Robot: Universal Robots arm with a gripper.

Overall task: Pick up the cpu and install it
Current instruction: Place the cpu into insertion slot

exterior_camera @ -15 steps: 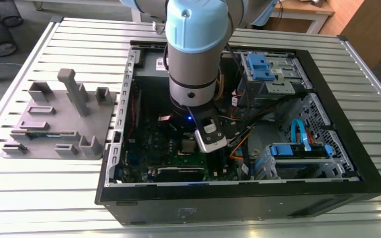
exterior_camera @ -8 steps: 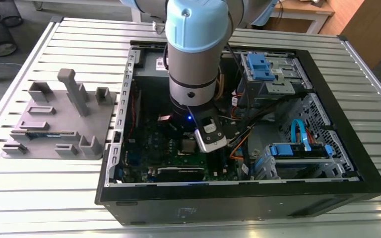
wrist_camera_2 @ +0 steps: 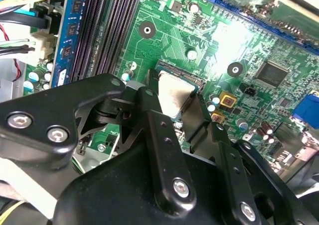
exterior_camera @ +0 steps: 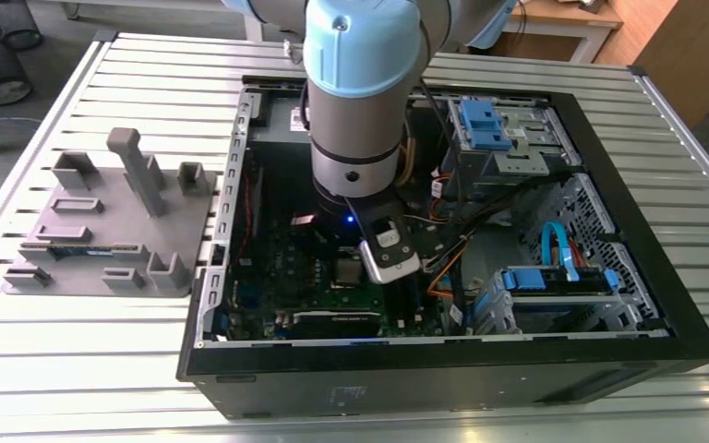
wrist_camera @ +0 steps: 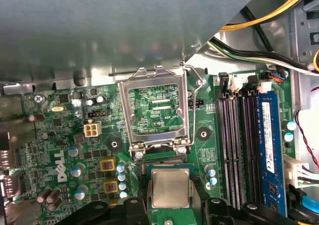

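A grey tray (exterior_camera: 96, 231) of moulded holders sits near the desk's (exterior_camera: 84, 360) edge on the exterior view's left. To its right an open case (exterior_camera: 650, 240) lies on its side at the desk's middle. The arm (exterior_camera: 361, 92) reaches straight down into it, over the green board (exterior_camera: 269, 277).

In both wrist views the claw (wrist_camera: 172, 204) is set narrow. Its black fingers (wrist_camera_2: 149, 108) appear to press two opposite edges of the cpu (wrist_camera: 170, 187), so the claw seems to be holding it. The edge grip probably keeps the underside clear of touch.

The cpu is level, at or just above the socket seat in the middle of the board. I cannot tell whether it has touched down. The socket's metal frame (wrist_camera: 127, 110) is folded back open just beyond the cpu, which leaves the seat free to take it.

The dull metal top faces up toward the cameras. The cpu looks square, so it has no clear long axis. Its edges run parallel to the frame's sides and to the memory slots (wrist_camera: 232, 145) nearby. A memory stick (wrist_camera: 266, 150) stands in the slot nearest the board's edge.
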